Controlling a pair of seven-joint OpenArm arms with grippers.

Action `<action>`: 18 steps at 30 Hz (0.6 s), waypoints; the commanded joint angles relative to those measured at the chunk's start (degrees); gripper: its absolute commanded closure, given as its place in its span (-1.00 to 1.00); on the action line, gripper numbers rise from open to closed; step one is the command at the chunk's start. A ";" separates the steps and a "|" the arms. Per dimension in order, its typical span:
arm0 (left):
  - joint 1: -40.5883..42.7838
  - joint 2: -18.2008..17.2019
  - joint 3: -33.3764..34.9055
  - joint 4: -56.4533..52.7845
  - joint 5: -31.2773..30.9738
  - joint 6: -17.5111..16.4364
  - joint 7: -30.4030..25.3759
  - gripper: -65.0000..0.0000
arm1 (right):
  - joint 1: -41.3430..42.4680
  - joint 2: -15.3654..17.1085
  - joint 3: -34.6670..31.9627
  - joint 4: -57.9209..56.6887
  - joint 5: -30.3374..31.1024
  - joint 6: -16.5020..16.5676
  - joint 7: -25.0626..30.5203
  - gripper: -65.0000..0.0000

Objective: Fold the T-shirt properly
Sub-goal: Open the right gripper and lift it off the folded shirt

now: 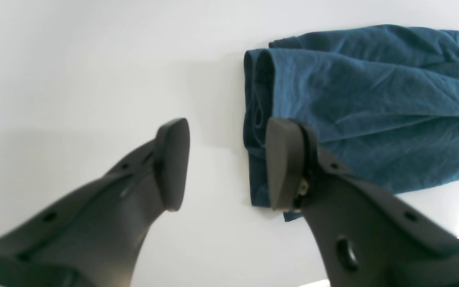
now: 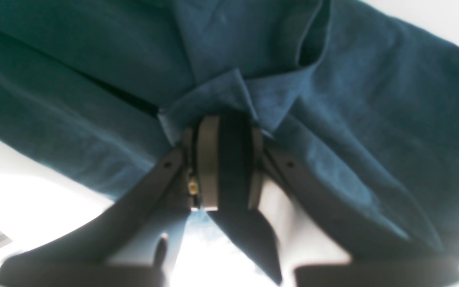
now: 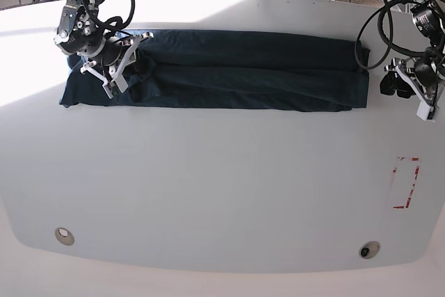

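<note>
overhead base view, two close wrist views

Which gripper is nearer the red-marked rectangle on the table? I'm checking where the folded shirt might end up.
Left. The left gripper hangs open just above the red-marked rectangle, beside the T-shirt. The right gripper is far across the table, clamped on cloth.

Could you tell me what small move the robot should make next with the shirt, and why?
Probably bring the open left claw onto the near end of the T-shirt and close it. The right claw already pinches cloth at the far end, while the left grips nothing.
</note>
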 commanded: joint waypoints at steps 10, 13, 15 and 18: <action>0.40 -1.14 -0.17 8.27 -0.69 -0.10 -1.02 0.10 | -1.61 0.53 2.30 12.19 2.42 0.30 0.38 0.69; 0.92 -1.14 -0.17 9.68 -0.69 -0.10 -0.84 0.10 | -1.35 0.44 4.32 12.28 2.51 0.30 -1.73 0.69; 1.63 -1.14 -0.17 10.64 -0.77 -0.10 -0.84 0.10 | -0.82 0.44 5.99 12.19 2.51 0.30 -3.92 0.69; 1.98 -1.14 -0.08 10.73 -0.77 -0.10 -0.84 0.10 | -0.47 0.27 6.78 12.37 2.60 0.30 -4.45 0.69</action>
